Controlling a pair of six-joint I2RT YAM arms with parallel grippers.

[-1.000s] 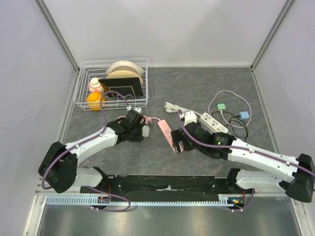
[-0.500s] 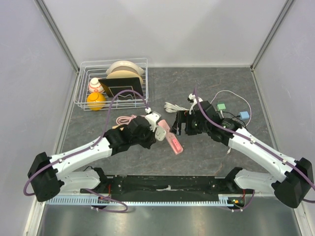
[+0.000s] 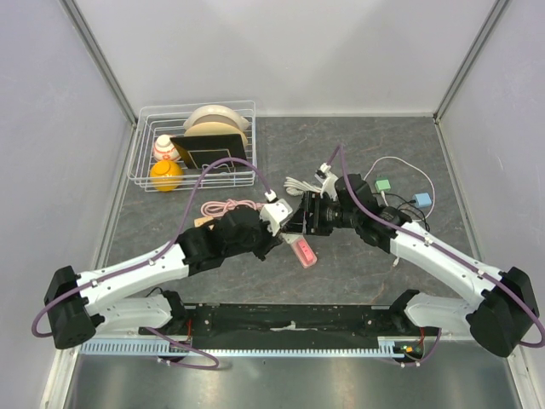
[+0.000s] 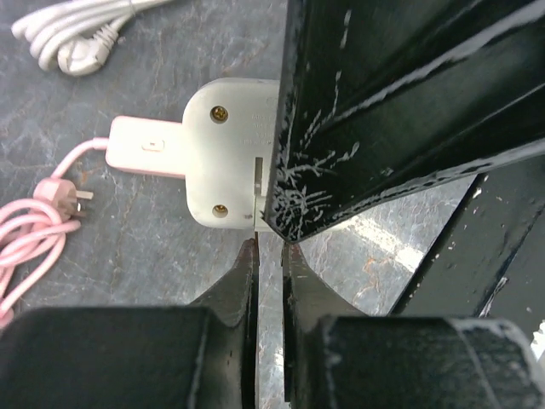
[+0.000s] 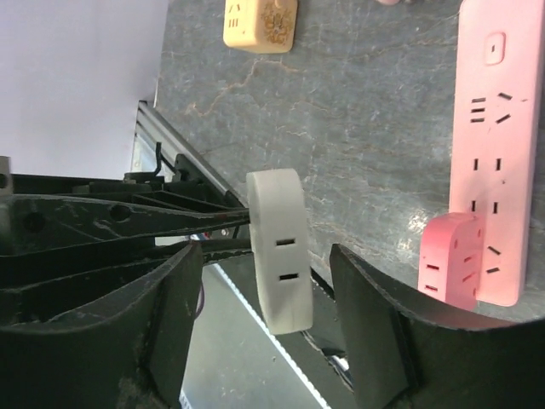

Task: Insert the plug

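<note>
Left tool (image 4: 269, 249) pinches white rounded plug (image 4: 226, 145) by prong.

We watched the left pincer (image 3: 275, 221) carry the white adapter (image 5: 279, 247) rightward, from beside the pink cable (image 3: 223, 207) to over the far end of the pink power strip (image 3: 301, 250). The right pincer (image 3: 305, 216) has lifted off the strip and swung in to meet it. Its jaws have narrowed from their widest and now flank the adapter.
</note>
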